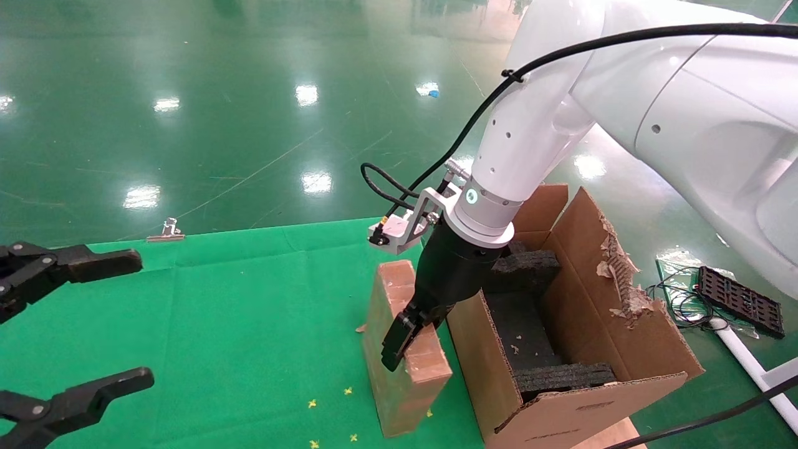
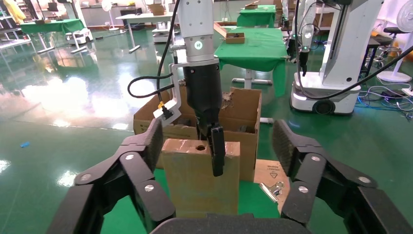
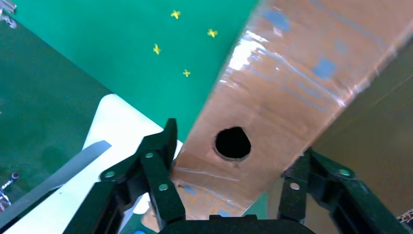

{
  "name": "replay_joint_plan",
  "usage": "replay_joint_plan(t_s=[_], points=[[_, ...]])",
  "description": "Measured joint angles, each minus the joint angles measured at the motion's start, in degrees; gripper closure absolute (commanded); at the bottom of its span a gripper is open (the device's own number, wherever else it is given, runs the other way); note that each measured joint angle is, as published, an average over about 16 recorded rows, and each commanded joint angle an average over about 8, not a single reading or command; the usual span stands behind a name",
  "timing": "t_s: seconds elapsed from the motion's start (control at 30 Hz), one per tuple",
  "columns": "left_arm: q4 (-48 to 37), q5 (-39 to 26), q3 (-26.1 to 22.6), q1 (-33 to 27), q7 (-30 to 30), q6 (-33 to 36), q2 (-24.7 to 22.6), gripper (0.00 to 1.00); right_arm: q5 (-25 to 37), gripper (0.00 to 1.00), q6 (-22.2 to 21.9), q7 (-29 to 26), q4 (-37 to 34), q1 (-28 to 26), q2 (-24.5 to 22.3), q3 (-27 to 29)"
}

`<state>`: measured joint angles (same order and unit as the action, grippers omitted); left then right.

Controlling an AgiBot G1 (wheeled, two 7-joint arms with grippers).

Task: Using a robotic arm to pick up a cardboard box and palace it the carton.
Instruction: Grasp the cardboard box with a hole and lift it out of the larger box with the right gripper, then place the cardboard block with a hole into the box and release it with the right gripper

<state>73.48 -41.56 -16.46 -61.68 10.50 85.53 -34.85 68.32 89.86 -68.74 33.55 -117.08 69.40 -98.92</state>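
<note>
Your left tool [image 1: 81, 324] sits at the far left of the head view, its black fingers spread wide and holding nothing, above the green cloth of the bench [image 1: 237, 312]. Its body is cut off by the picture's edge. A metal binder clip [image 1: 166, 231] lies at the cloth's far edge. Between that tool and the work you have a broad stretch of bare cloth, marked only by small yellow crosses [image 1: 346, 391] near the front.

Moving right, the cardboard box [image 1: 405, 349] stands upright on the cloth, slim, brown and wrapped in shiny clear tape. Its top face carries a round punched hole [image 3: 233, 143]. Your right tool [image 1: 411, 330], on the robotic arm [image 1: 530, 143], straddles the near end of that top face. In the right wrist view one finger [image 3: 156, 170] touches the box's side; whether the opposite finger bears on it you cannot tell, since the box hides that contact.

Just beside the box, with a narrow gap or none, stands the carton [image 1: 623, 324], of corrugated board with flaps open and one flap torn ragged. Black foam blocks [image 1: 523, 268] line its ends, leaving a slot between them. Its front corner is cut off below. Right of it, a black slotted tray [image 1: 740, 300] and cables lie on the floor.
</note>
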Motion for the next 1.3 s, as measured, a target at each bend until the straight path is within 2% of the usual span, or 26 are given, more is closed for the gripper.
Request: replay_joint_plan(t_s=[0.37, 0.77, 0.97, 1.17, 1.2, 1.3], points=[[0.00, 0.03, -0.04, -0.01, -0.02, -0.02, 0.02, 1.00, -1.02, 1.00, -1.26, 6.36, 1.29, -2.60, -3.38, 0.32], [0.00, 0.06, -0.08, -0.02, -0.04, -0.04, 0.03, 1.00, -2.48, 1.00, -3.97, 15.98, -3.54, -14.85, -14.71, 4.90], [0.00, 0.07, -0.11, -0.02, -0.05, -0.05, 0.04, 1.00, -0.39, 1.00, -4.90, 17.08, -8.77, -20.26, -19.70, 5.07], [0.00, 0.09, -0.13, -0.03, -0.06, -0.06, 0.05, 1.00, 3.10, 1.00, -4.28, 16.35, -13.28, -21.92, -22.94, 3.22], [0.00, 0.09, -0.13, -0.03, -0.07, -0.06, 0.05, 0.98, 3.68, 1.00, -4.08, 16.13, -13.92, -21.84, -23.35, 2.82], [0.00, 0.10, -0.14, -0.03, -0.07, -0.06, 0.06, 0.60, 5.08, 1.00, -3.48, 15.47, -15.62, -21.02, -24.37, 1.74]])
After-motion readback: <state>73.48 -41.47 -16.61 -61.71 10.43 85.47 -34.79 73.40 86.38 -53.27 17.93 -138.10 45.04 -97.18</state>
